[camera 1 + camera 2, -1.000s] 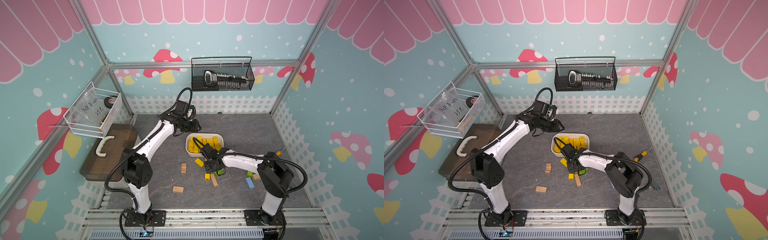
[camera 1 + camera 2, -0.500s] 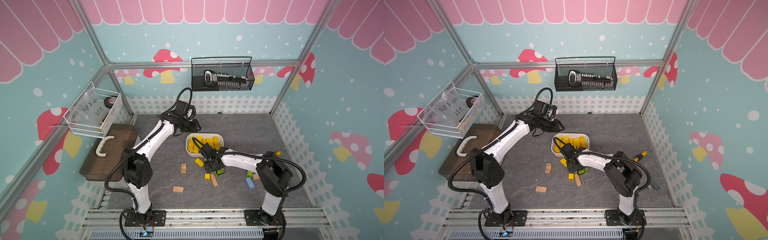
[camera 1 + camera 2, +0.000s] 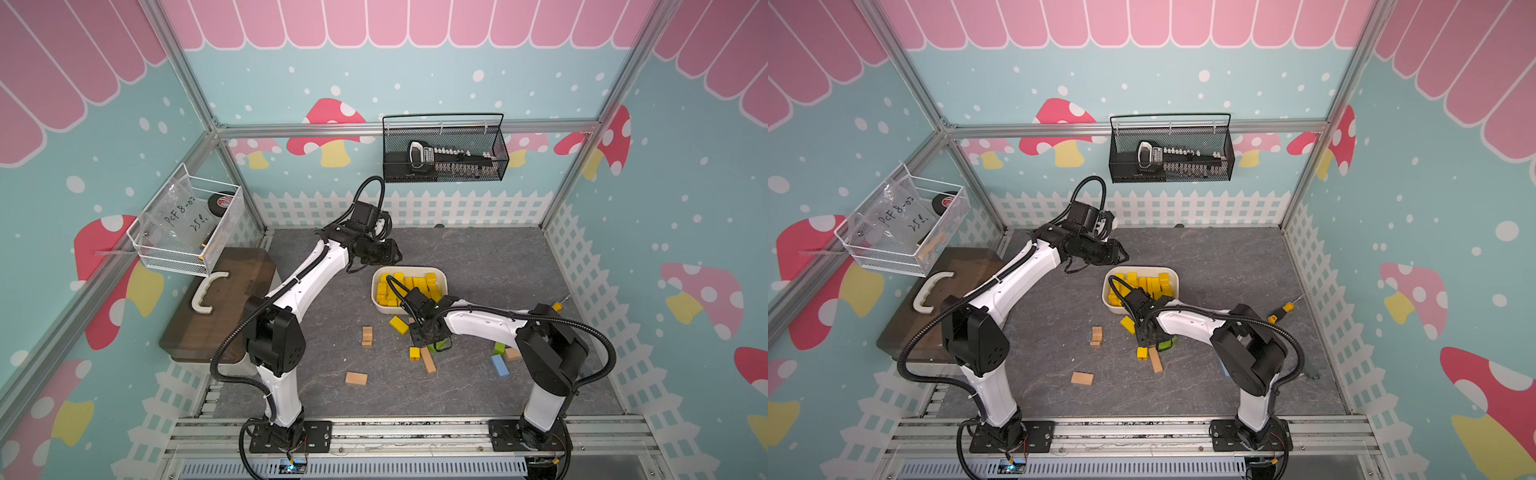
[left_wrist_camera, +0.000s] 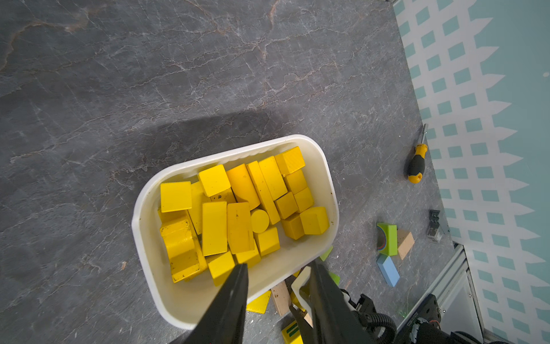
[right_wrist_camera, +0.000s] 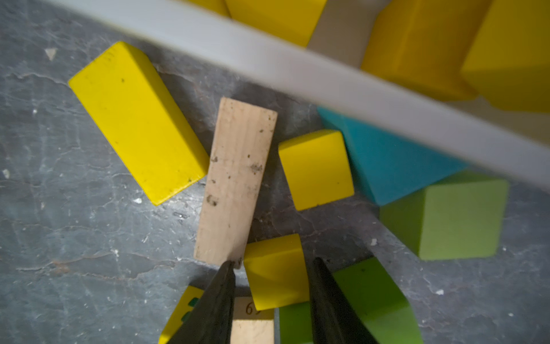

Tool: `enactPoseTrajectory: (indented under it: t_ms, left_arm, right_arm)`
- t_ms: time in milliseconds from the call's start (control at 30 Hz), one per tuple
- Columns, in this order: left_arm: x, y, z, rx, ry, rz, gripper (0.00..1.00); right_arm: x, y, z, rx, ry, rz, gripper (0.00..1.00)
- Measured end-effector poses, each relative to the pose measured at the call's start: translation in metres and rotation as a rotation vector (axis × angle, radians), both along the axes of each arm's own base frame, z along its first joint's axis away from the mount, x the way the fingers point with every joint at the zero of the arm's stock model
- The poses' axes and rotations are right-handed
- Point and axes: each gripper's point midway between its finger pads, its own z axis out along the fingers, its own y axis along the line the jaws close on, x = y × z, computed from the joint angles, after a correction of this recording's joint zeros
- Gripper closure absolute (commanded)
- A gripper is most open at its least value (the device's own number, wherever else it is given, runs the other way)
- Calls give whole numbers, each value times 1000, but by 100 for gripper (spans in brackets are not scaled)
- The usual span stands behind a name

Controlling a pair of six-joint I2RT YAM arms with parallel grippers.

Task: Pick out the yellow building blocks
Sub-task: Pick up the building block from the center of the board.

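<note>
Many yellow building blocks point(image 4: 214, 226) fill the white bin point(image 3: 409, 269) in mid-table. My left gripper point(image 4: 278, 265) hangs above the bin's far rim, open, with nothing between its fingers. In front of the bin my right gripper point(image 5: 272, 263) points down into a cluster of loose blocks, part open around a small yellow block point(image 5: 275, 268). Close by lie a yellow bar point(image 5: 137, 119), a yellow cube point(image 5: 315, 169) and a yellow piece with green stripes point(image 5: 178, 315). From above, the right gripper point(image 3: 424, 338) hides the block between its fingers.
A tan plank point(image 5: 235, 178), a teal block point(image 5: 387, 160) and green blocks point(image 5: 446, 220) crowd the right gripper. More tan blocks point(image 3: 367, 336) point(image 3: 356, 378) lie toward the front. Green and blue blocks point(image 3: 500, 365) and a screwdriver point(image 4: 416, 163) sit at the right. A brown case point(image 3: 220, 299) stands left.
</note>
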Motion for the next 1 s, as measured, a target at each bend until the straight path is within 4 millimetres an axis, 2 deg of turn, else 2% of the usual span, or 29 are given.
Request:
enactPoseTrajectory:
  t_ms: [500, 733, 1000]
  left_arm:
    - [0, 0, 1, -1, -2, 0, 61]
    - [1, 0, 2, -2, -4, 0, 61]
    - [1, 0, 2, -2, -5, 1, 61]
  right_arm:
    - [-7, -5, 0, 12, 7, 1, 59]
    - [-11, -5, 7, 47, -9, 6, 57]
    - [-9, -3, 3, 37, 0, 7, 61]
